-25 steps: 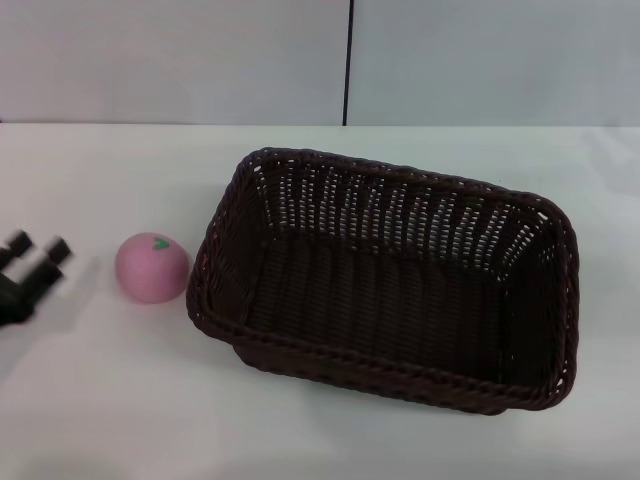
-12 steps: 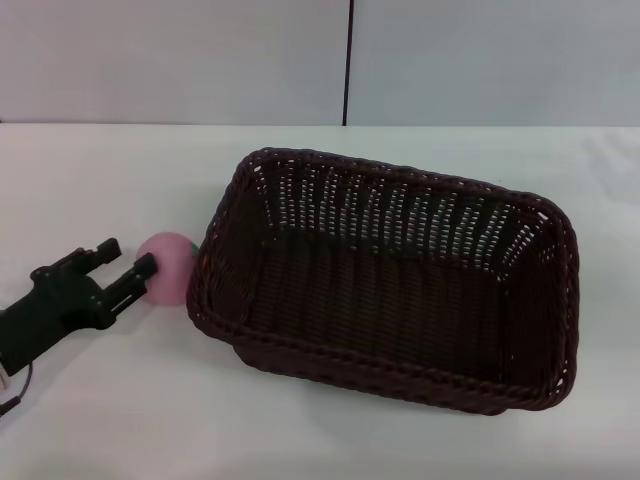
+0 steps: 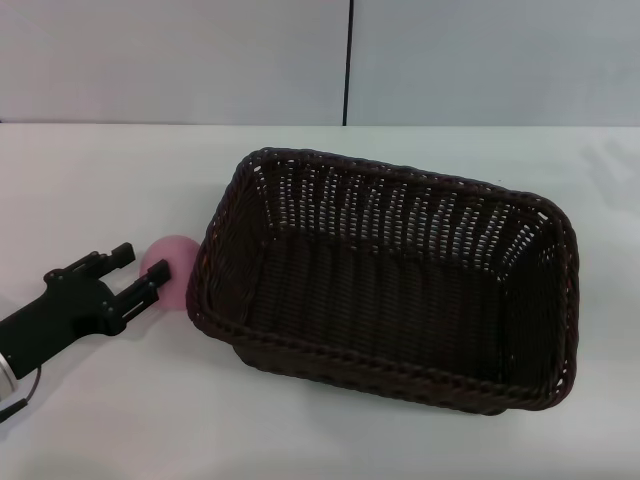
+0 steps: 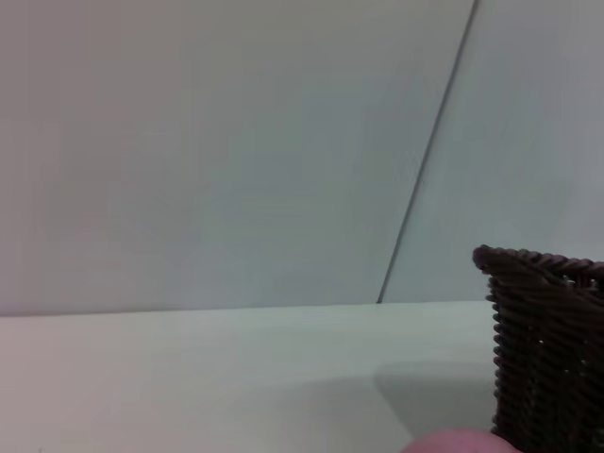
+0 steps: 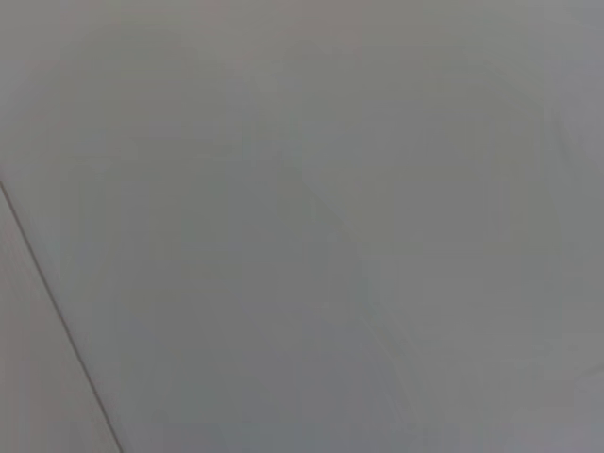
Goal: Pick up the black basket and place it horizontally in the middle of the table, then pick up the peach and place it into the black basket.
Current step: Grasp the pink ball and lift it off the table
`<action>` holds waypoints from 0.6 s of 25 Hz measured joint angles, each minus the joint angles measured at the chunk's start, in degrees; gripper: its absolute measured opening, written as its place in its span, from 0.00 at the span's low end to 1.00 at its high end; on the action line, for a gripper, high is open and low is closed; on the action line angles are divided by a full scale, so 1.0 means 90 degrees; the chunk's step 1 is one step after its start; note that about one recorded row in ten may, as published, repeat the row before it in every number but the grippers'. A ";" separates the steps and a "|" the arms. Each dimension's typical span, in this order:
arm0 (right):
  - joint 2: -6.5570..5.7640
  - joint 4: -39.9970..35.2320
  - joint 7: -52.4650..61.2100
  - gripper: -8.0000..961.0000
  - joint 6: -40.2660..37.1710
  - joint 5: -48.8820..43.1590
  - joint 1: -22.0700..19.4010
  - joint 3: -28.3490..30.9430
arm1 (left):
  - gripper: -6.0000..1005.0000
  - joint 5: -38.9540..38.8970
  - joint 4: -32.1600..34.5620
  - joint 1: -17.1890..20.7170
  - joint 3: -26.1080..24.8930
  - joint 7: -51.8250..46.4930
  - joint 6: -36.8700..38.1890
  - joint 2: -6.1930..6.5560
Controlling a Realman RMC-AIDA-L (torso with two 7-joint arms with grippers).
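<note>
Left hand at the peach, beside the basket

On the white desk [image 3: 100, 170] the black basket [image 3: 385, 280] sits upright, its long side running across the head view at a slight slant, its inside holding nothing. The peach [image 3: 172, 268] lies on the desk just beside the basket's left end wall, close enough that I cannot tell whether they touch. The left hand [image 3: 138, 270] reaches in low from the robot's left with its two fingers spread apart, one fingertip [image 3: 157, 270] against the near side of the peach and the other farther back. In the left wrist view the basket's corner [image 4: 547, 349] rises near the pink edge of the peach [image 4: 458, 442]. The right hand is out of sight.
</note>
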 joint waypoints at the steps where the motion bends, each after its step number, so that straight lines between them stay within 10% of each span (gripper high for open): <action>1: 0.0001 0.0014 0.0000 0.42 -0.0001 0.0002 0.0006 -0.0007 | 0.58 -0.0001 0.0003 0.0001 -0.0008 -0.0019 0.0003 0.0007; 15: 0.0008 0.0056 -0.0009 0.42 -0.0001 0.0010 0.0032 0.0003 | 0.58 -0.0024 0.0155 0.0032 -0.0329 -0.0639 0.0708 0.0062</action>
